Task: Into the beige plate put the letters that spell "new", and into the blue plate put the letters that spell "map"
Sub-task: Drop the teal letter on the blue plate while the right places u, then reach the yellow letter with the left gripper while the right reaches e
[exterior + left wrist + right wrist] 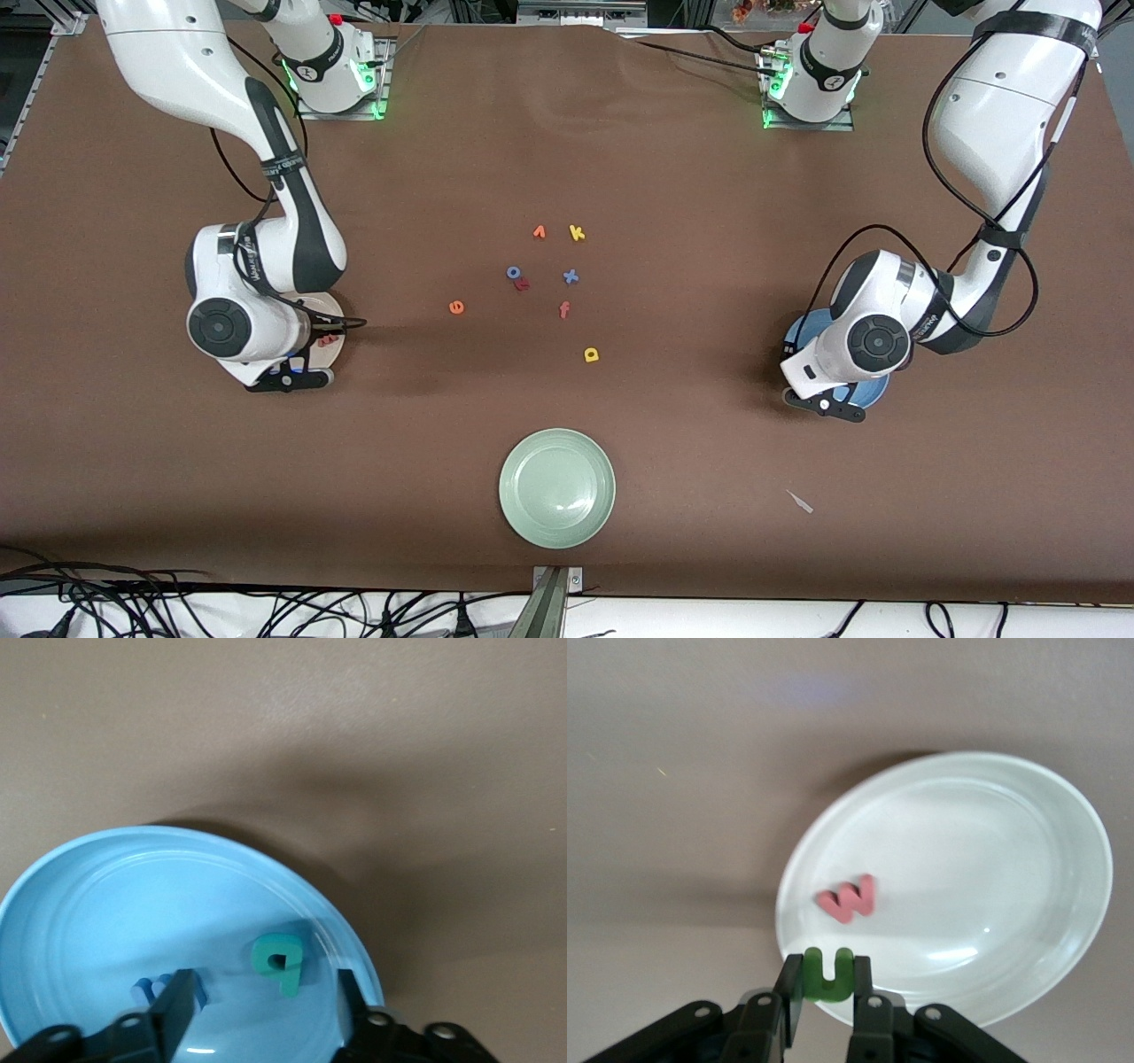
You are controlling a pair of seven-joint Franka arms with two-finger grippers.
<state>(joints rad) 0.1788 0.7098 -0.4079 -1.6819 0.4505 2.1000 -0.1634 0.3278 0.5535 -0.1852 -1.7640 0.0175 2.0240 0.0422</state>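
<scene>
Green n [828, 974] is sitting pinched in your right gripper [827, 992] over the beige plate's [1063, 815] rim; be moving inward before releasing, while the left gripper [261, 1001] is hanging spread above the teal p [282, 962]

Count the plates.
3: the blue plate under the left gripper, the beige plate under the right gripper holding the green n, the pale green plate nearest the front camera.

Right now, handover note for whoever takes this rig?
Left end effector: open over the blue plate; teal p and blue m lie in it.
Right end effector: shut on the green n, over the beige plate rim; pink w already in.
Left: drop n; fetch orange e and yellow a mid-table.
</scene>
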